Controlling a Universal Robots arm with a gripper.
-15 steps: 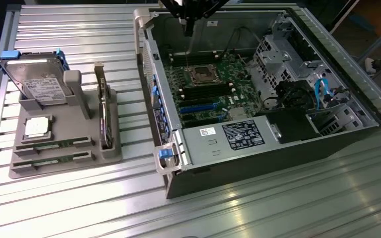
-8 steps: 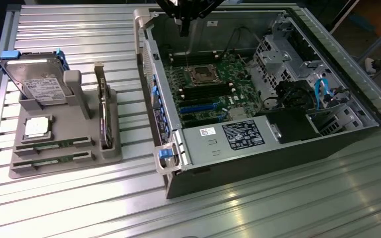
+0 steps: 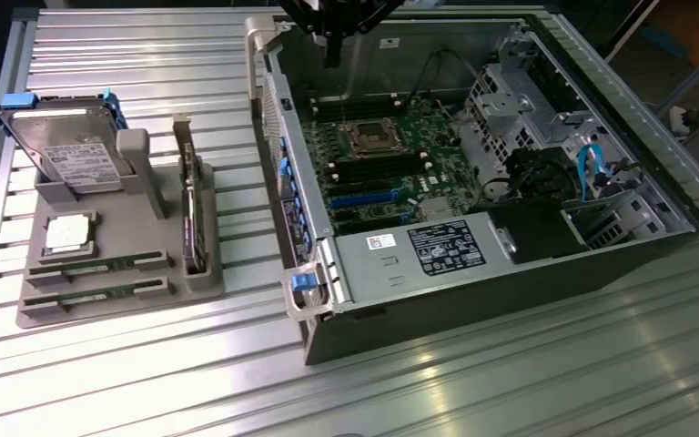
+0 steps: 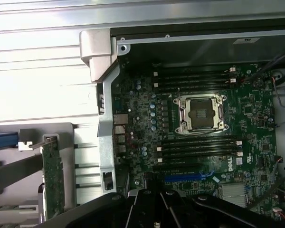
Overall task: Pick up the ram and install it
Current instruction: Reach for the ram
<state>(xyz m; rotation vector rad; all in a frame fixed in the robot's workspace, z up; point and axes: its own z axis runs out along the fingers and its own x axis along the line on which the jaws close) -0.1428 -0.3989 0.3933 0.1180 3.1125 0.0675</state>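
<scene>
Two green ram sticks (image 3: pixel 97 265) (image 3: pixel 92 297) lie flat in slots at the near end of a grey holder (image 3: pixel 210 282), on the exterior view's left. My gripper (image 3: pixel 331 55) hangs high over the far end of the open computer case (image 3: pixel 495 300), well away from the sticks. Its dark fingers are shut with nothing between them. In the wrist view my gripper (image 4: pixel 149 202) is over the motherboard (image 4: pixel 142 102), whose empty memory slots (image 4: pixel 197 76) (image 4: pixel 199 147) lie on either side of the processor socket (image 4: pixel 202 113).
The holder also carries a hard drive (image 3: pixel 70 150) in a blue frame, a small silver chip (image 3: pixel 68 232) and a dark card (image 3: pixel 189 214) (image 4: pixel 52 175) standing on edge. The case's metal side wall (image 3: pixel 279 155) rises between holder and motherboard. Cables and a drive cage (image 3: pixel 513 100) crowd the case's right side.
</scene>
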